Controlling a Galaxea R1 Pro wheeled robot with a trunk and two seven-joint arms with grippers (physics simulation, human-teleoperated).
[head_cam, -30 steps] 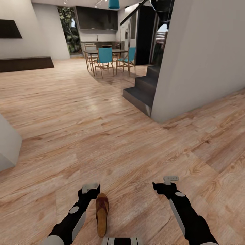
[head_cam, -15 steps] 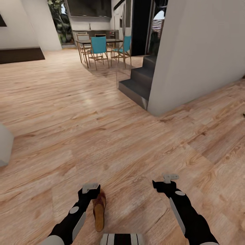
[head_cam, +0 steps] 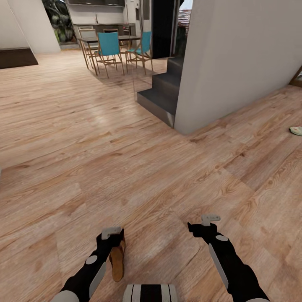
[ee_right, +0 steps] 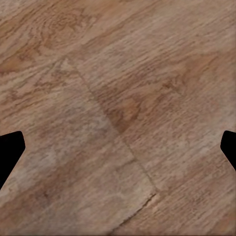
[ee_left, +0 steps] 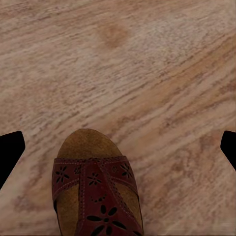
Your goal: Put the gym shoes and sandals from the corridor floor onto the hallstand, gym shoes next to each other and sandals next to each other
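1. I held both arms low and forward for travel; left jaws (head_cam: 112, 230) and right jaws (head_cam: 209, 218) both stood wide apart, gripping nothing.
2. One sandal (ee_left: 96, 189) lay on the corridor floor (head_cam: 138, 167) under the left jaws, toe between the tips, untouched.
3. A gym shoe (head_cam: 296, 131) lay well away beyond the right jaws.

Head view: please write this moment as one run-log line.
sandal: on floor, beside left tool | left tool: open | right tool: open, empty | shoe: far right

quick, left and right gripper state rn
left gripper: open, empty, over a sandal on the floor
right gripper: open, empty
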